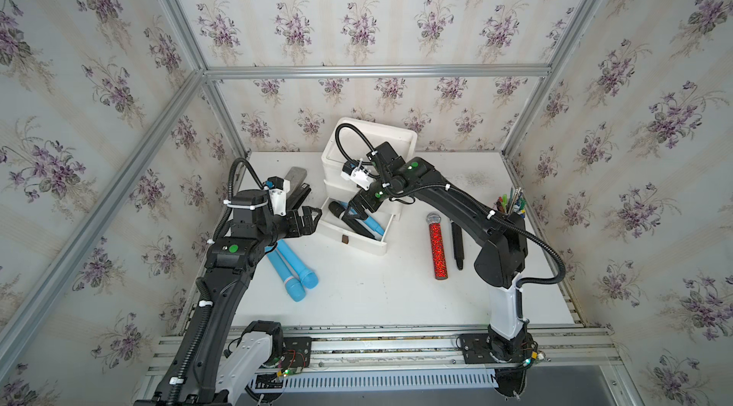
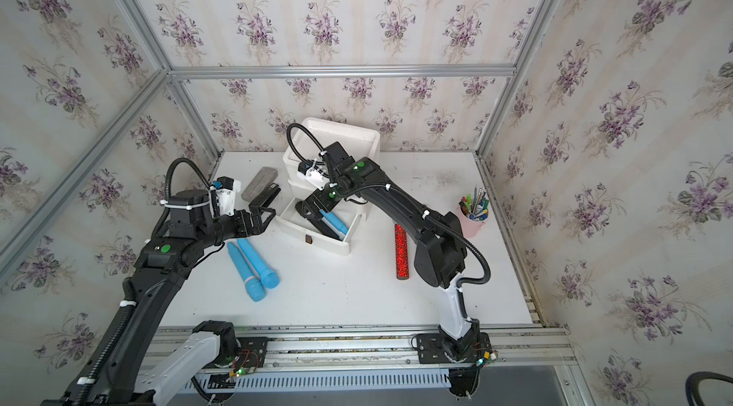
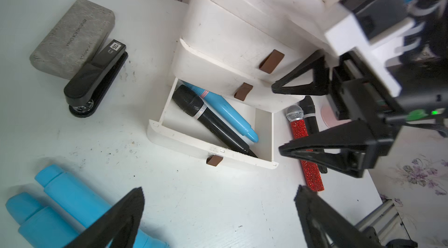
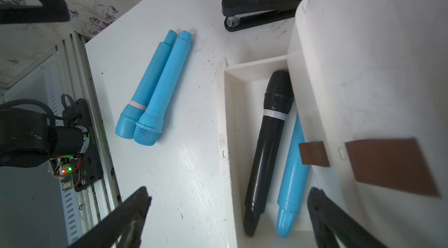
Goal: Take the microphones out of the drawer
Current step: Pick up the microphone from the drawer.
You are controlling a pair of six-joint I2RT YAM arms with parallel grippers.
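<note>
At the left of the white table (image 1: 377,297), the left gripper (image 1: 313,220) is held above the surface. It is pointed toward the drawer unit, with its jaws spread wide and nothing between them. Behind it, a grey case (image 1: 296,178) is seen lying flat, with a black stapler (image 1: 302,195) touching its long side. Nearer the front edge, a pair of blue microphones (image 1: 293,269) is laid side by side, touching, with the mesh heads toward the front.

Toward the middle, a white drawer unit (image 3: 230,28) is stood against the back wall. Its two upper drawers are closed, and the bottom drawer (image 3: 184,141) is pulled out. Two microphones are contained in this drawer. A black microphone (image 3: 211,122) is laid diagonally, with its head in the back corner and its tail against the front wall. A blue microphone (image 3: 225,111) is laid just beside it, on the side toward the unit, with its head hidden under the unit. Neither is gripped. The right gripper (image 1: 357,209) is positioned over the open drawer, above the microphones. Its jaws are fully parted and nothing is held; whether a finger touches the drawer cannot be told.

To the right of the drawer, a red glitter microphone (image 1: 438,249) with a silver head is laid on the table. A second black microphone (image 1: 457,243) lies just beside it, roughly parallel. At the far right, a pink cup (image 2: 474,219) filled with pens is stood near the table's edge.
</note>
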